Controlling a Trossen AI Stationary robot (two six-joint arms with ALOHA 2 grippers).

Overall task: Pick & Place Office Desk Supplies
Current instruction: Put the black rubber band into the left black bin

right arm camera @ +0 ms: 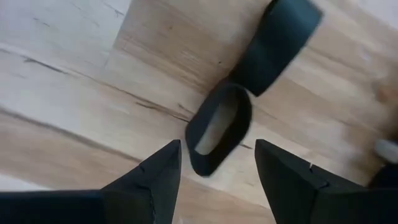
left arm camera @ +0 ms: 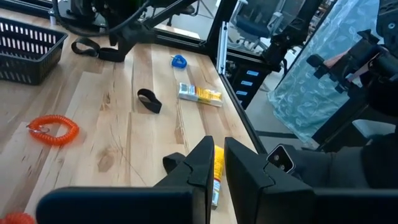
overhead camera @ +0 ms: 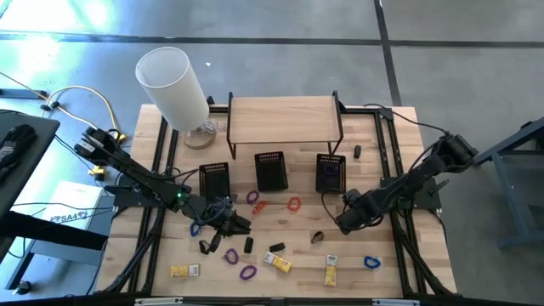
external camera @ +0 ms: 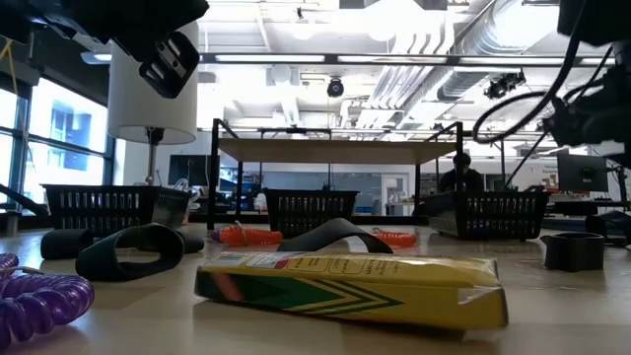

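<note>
Black mesh baskets, three, mid-desk; yellow packs, three, front edge, writing unreadable; left gripper pressed together, right gripper spread over black loop

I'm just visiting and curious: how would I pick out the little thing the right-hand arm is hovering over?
Start at the wooden shelf at the table's back, then drop to the right gripper. Just in front of its open fingers lies a black band loop. Unlike the coloured coils nearby, it is a flat, dark, oval ring.
</note>
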